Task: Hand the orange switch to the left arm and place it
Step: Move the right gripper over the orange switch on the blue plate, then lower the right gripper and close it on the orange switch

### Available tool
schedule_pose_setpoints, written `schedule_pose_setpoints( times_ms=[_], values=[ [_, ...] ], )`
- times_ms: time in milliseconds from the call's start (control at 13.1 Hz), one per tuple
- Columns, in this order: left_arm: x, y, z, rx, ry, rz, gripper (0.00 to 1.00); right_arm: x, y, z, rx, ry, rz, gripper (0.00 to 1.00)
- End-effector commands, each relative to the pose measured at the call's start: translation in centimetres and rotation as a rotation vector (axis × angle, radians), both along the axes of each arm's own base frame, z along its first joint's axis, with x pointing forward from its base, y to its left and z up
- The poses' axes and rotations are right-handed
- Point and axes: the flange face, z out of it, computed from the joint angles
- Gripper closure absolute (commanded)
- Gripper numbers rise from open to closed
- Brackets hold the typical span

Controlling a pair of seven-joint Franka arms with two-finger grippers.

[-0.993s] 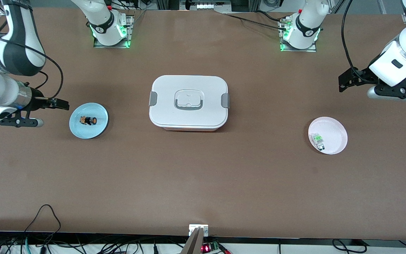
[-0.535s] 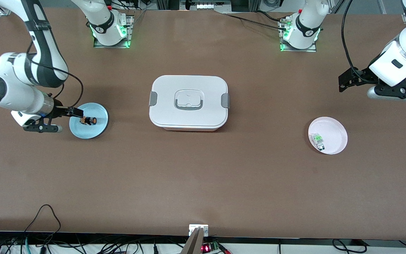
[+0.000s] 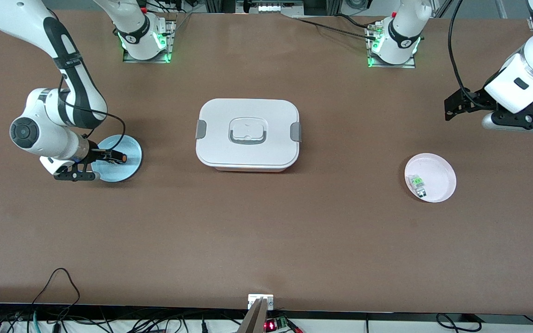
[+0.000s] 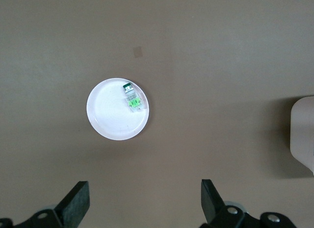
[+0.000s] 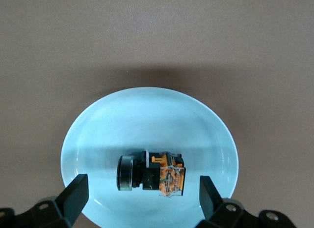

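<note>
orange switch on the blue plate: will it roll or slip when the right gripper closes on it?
The small black-and-orange switch lies on its side on the glossy light-blue plate, between the open right gripper fingers. Its black cylindrical end could roll, though the boxy orange body probably limits that. It looks rigid and light, so it may skid on the smooth plate.

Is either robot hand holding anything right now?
No. The right gripper is open over the orange switch on its blue plate; the left gripper waits open.
</note>
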Motion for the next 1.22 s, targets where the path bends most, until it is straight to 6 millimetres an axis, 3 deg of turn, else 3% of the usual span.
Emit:
schedule_pose_setpoints(
  times_ms=[0, 535, 1146],
  values=[
    [0.3, -0.1, 0.5, 0.013, 0.002, -0.001, 0.00, -0.1, 0.1, -1.4, 0.005, -0.002, 0.020, 0.00],
    [0.3, -0.1, 0.5, 0.013, 0.002, -0.001, 0.00, -1.5, 0.2, -3.7, 0.008, -0.003, 0.028, 0.00],
    [0.3, -0.2, 0.4, 0.015, 0.004, -0.004, 0.00, -1.8, -0.1, -3.5, 0.018, 0.003, 0.078, 0.00]
  ],
)
